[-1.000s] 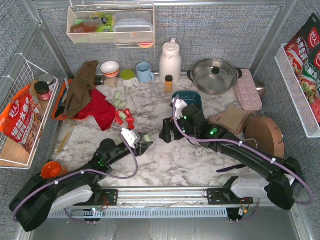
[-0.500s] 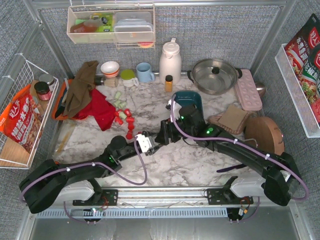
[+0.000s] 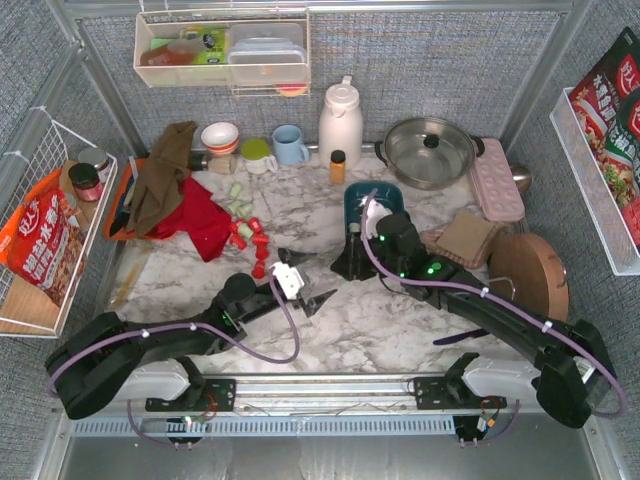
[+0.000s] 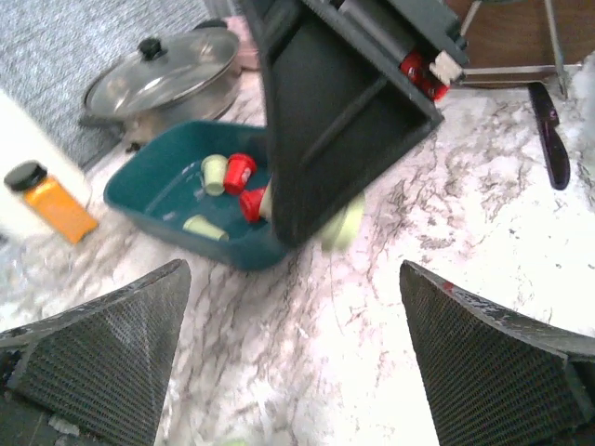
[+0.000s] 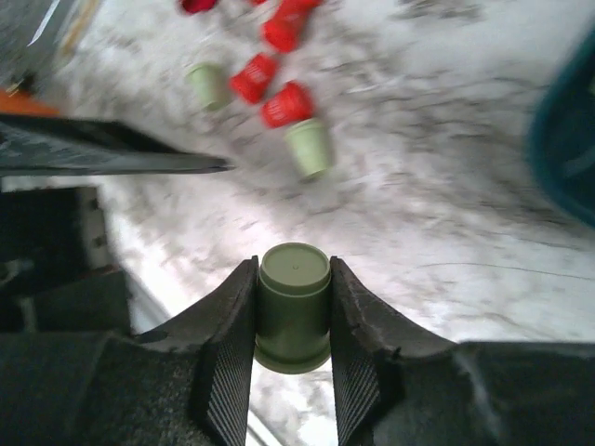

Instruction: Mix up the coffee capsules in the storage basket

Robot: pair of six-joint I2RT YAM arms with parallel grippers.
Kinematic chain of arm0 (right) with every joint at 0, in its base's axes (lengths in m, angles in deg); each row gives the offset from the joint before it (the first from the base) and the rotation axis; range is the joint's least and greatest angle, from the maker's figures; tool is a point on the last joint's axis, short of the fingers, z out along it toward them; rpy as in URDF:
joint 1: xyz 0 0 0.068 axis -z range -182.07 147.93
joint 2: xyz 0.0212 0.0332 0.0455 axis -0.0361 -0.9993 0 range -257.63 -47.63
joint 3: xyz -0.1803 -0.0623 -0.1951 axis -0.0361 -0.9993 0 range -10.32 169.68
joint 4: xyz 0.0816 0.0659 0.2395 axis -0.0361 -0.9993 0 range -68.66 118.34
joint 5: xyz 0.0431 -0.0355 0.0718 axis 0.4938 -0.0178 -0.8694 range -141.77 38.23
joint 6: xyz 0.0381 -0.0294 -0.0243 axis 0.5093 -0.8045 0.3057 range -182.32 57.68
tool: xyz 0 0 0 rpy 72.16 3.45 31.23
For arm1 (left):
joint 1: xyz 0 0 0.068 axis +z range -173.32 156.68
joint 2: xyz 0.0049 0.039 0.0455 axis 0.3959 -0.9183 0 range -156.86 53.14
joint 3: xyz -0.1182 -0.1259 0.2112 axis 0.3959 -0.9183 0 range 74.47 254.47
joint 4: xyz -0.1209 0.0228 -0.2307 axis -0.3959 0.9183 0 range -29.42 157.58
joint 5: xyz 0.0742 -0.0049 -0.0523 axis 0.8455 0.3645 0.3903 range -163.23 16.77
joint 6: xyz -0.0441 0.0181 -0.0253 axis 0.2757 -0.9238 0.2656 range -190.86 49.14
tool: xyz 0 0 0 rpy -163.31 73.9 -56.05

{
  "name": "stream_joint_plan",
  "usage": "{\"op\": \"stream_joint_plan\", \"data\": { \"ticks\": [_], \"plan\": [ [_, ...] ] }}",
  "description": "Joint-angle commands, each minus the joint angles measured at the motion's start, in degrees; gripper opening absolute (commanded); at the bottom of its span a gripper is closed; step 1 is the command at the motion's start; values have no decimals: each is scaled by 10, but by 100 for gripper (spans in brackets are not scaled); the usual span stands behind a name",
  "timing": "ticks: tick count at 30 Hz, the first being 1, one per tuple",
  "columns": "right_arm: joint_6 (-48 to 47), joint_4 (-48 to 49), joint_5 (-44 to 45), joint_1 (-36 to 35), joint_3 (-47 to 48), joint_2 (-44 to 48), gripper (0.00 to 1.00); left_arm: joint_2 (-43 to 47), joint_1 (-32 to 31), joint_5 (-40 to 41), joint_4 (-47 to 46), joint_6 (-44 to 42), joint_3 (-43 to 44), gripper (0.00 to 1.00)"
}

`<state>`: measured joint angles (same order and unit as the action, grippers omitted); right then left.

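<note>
My right gripper (image 5: 293,279) is shut on a pale mint green capsule (image 5: 293,307) and holds it above the marble, just left of the dark teal storage basket (image 3: 392,196). In the top view the right gripper (image 3: 348,266) hangs at the basket's near left corner. My left gripper (image 3: 308,281) is open and empty, pointing at the basket (image 4: 153,200). The basket holds two red capsules (image 4: 241,171) and three green ones (image 4: 206,227). Several loose red and green capsules (image 3: 248,235) lie on the table to the left, and also show in the right wrist view (image 5: 286,102).
A black-capped orange bottle (image 3: 338,166), a white thermos (image 3: 340,122) and a lidded pot (image 3: 430,150) stand behind the basket. A folded brown cloth (image 3: 465,238), a wooden disc (image 3: 528,272) and a pink tray (image 3: 496,192) are to its right. A red cloth (image 3: 195,215) lies at the left.
The two grippers met half a second ago. The left gripper has since opened wide, and the right gripper has closed on the green capsule.
</note>
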<state>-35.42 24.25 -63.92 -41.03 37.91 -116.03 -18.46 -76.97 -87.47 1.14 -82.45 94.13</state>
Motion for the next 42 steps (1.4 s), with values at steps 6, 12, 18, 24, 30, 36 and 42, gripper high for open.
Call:
{"op": "stream_joint_plan", "data": {
  "ticks": [6,12,18,24,30,36,42],
  "plan": [
    [-97,63,209,102,-20,-30,15,82,5,363,186,227,-10,99],
    [-113,113,217,163,30,-170,34,94,34,496,426,355,34,99],
    [-147,98,214,167,84,-246,74,124,101,499,566,449,33,99],
    [-160,77,200,167,49,-181,82,139,179,469,623,501,32,99],
    [-162,36,172,167,-33,-63,82,82,227,455,664,534,66,99],
    [-166,41,187,167,-74,44,82,27,248,438,677,597,102,99],
    [-174,41,209,167,-84,64,82,-43,248,452,739,669,165,100]
  ]
}}
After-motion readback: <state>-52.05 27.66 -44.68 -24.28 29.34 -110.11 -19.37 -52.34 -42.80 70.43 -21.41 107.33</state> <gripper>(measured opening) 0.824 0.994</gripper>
